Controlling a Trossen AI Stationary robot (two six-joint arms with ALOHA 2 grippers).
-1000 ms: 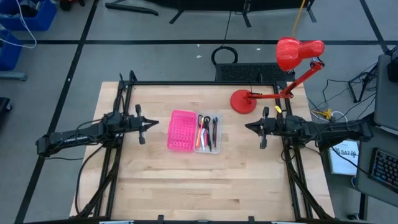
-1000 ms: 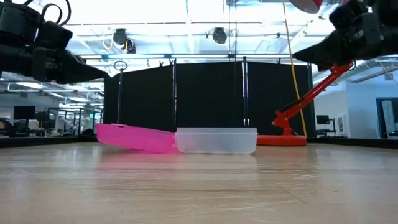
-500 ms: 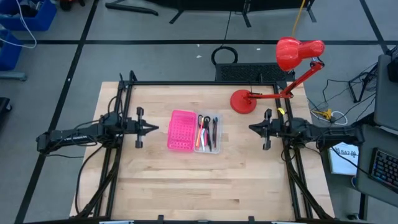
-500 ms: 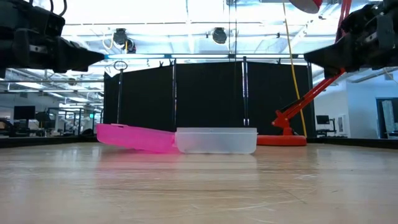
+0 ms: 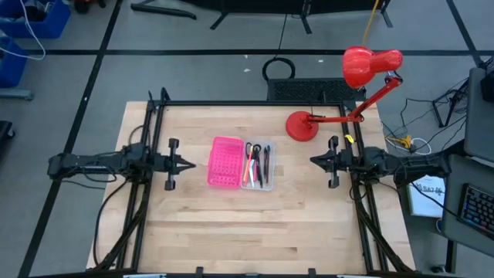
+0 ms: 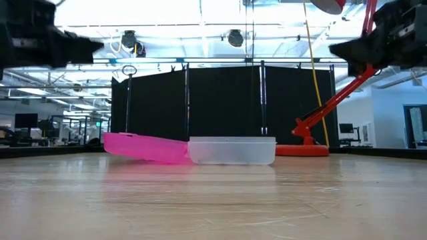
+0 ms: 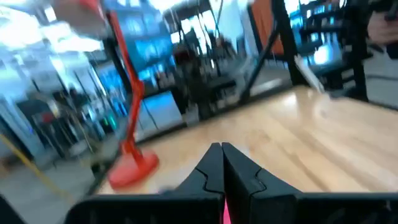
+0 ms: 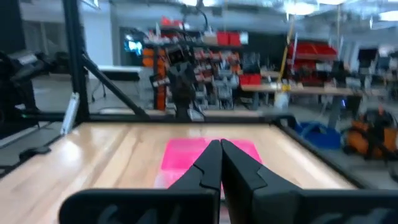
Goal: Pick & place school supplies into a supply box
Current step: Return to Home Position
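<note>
The clear supply box sits mid-table, joined on its left to the pink perforated half. Inside the clear tray lie black-handled scissors, a red pen and dark pens. In the low view the clear tray rests flat and the pink half tilts up at its outer end. My left gripper is shut, held level in the air to the left of the box. My right gripper is shut, held level to the right of it. Each wrist view shows its own shut fingertips.
A red desk lamp stands with its base on the table's far right part, its arm reaching right to the head. Black frame rails run along the left and right sides. Bare wood spreads across the near half.
The left gripper has moved slightly toward the table's near edge; the right gripper has barely moved. The left gripper has risen in the low view. The box and its contents have stayed put.
</note>
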